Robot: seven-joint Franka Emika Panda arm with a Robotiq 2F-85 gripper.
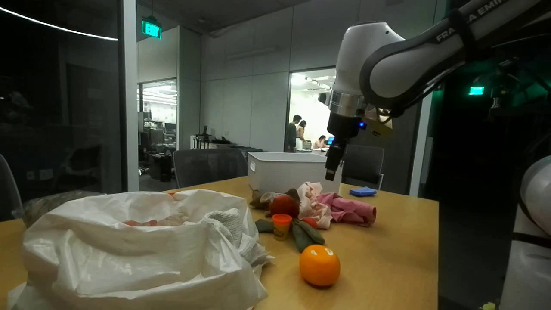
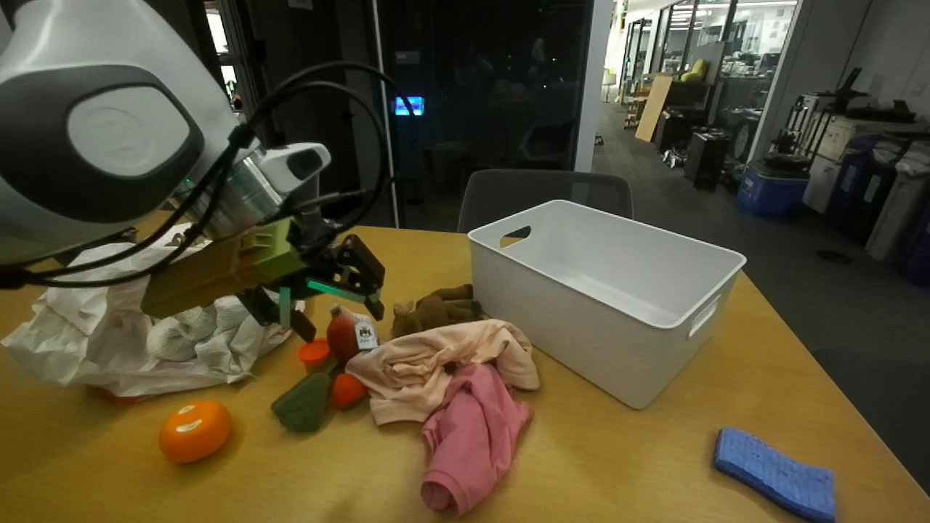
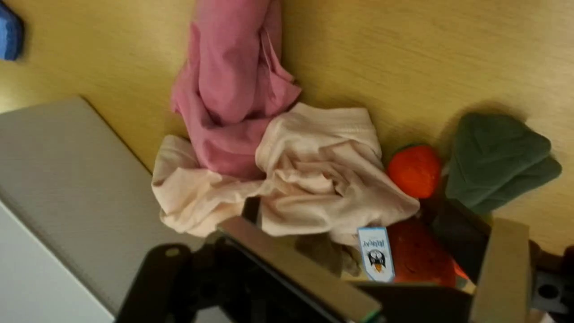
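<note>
Claw hangs spread and empty above the red toy, which lies on the bench just beside the peach cloth. Descent here could snag the cloth or catch the green item, because close crowding leaves little clearance.

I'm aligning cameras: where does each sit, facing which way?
In an exterior view: low beside tan wooden table, looking past crumpled white plastic bag to white plastic bin; white robot arm at right.
In an exterior view: raised, looking down across the table; arm and black gripper at left.
Wrist view: at the arm's end, looking down at crumpled pink cloth and peach cloth; gripper fingers at bottom.
Both exterior views show the bag, bin, arm and cloths.
</note>
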